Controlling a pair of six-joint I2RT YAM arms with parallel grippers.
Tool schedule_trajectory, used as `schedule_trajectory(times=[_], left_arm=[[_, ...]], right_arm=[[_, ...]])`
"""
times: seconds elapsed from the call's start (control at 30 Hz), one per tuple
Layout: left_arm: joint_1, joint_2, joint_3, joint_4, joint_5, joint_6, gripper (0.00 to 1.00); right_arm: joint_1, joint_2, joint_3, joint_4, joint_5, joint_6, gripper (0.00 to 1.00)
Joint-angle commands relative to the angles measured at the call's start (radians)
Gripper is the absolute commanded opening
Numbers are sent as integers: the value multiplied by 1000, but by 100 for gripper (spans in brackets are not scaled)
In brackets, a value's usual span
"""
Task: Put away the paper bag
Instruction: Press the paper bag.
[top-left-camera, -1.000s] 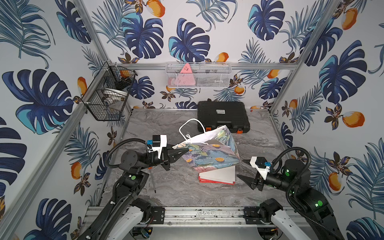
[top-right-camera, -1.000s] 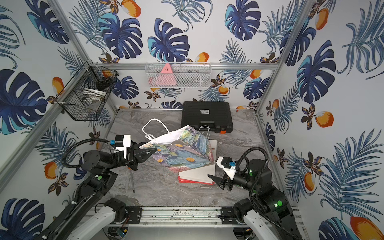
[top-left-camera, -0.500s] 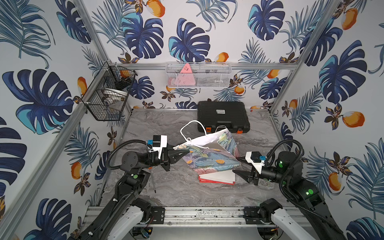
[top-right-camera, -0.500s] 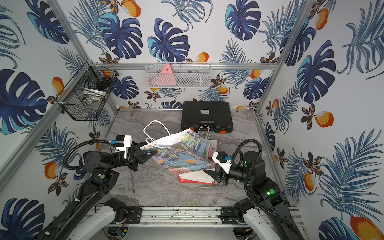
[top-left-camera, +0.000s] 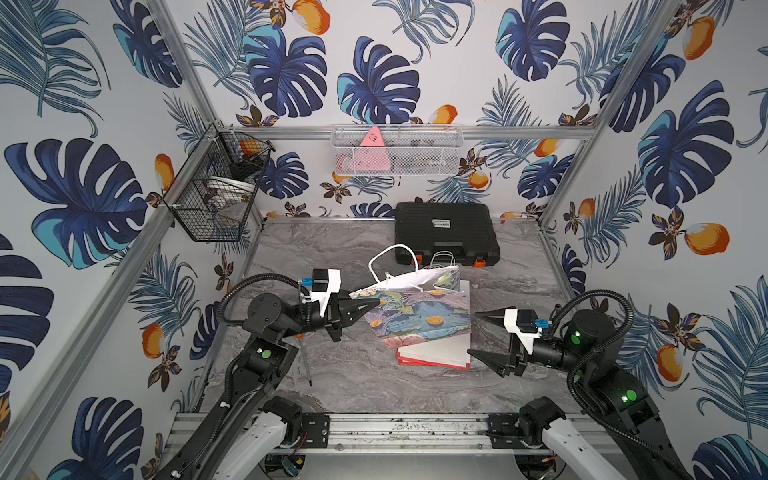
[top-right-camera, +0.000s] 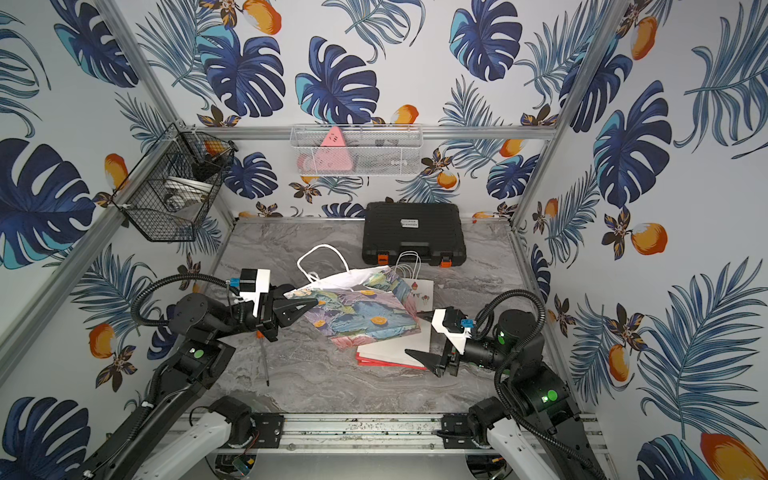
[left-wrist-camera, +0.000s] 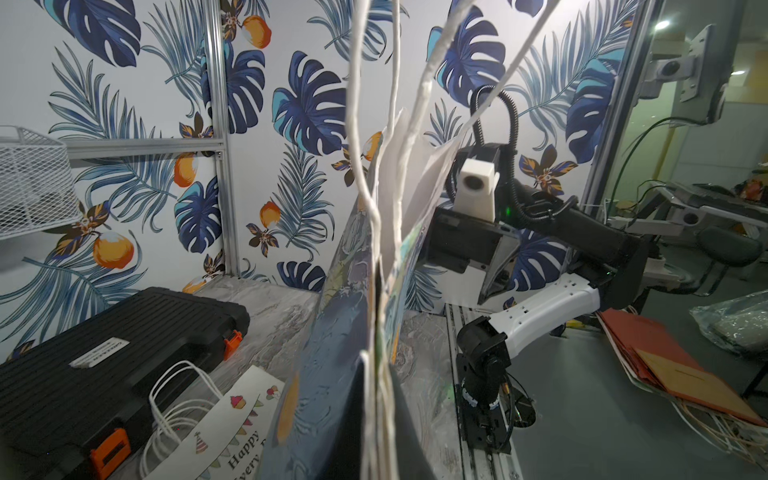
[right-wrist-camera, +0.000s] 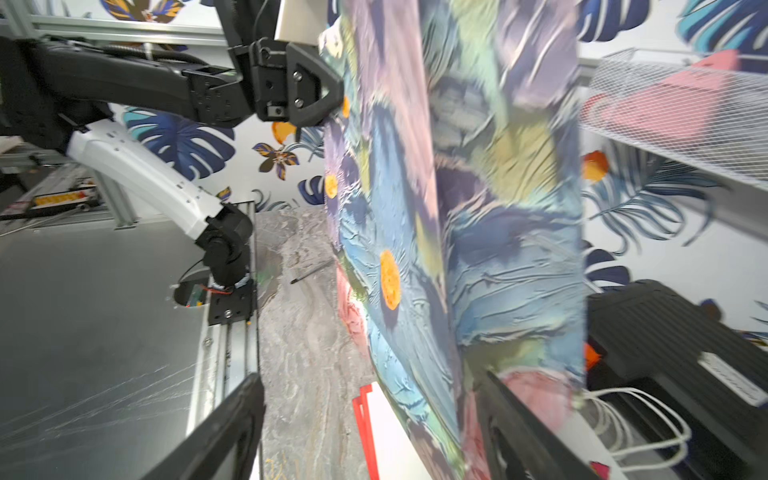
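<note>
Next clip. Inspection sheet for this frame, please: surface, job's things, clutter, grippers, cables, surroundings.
Surface: grey marble tabletop, no spills seen.
Job's things: floral paper bag, lifted by its top edge; white handles loose.
Clutter: black tool case at the back; red-and-white flat bag and printed white bag under the floral one; thin pen-like tool lying alone.
Grippers: left gripper shut on the floral paper bag's rim; right gripper open at its opposite end.
Cables: black conduit loops, clear of the bag.
Surroundings: leaf-print walls; black wire basket and white mesh basket hung on the frame.

Paper bag (top-left-camera: 419, 318) above folders (top-left-camera: 436, 353), before case (top-left-camera: 446, 230)
</note>
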Motion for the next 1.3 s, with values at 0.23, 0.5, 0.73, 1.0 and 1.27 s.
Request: schedule_trajectory(times=[0.23,0.5,0.73,1.0,1.27], left_arm=[[1,-45,13,-360,129,211,0],[1,-12,31,-412,176,221,0],[1,-3,0,-291,204,114,0],[2,10,-21,-216,150,7,0],[1,-2,49,-426,88,82,0]], right_arm=[[1,169,53,-80,-111,27,83],[4,184,-32,269,-346,203,89],[13,222,-11,251,-320,171,87],[164,275,-10,300,-213,123,67],[185,345,-7,381,-190,194,4]])
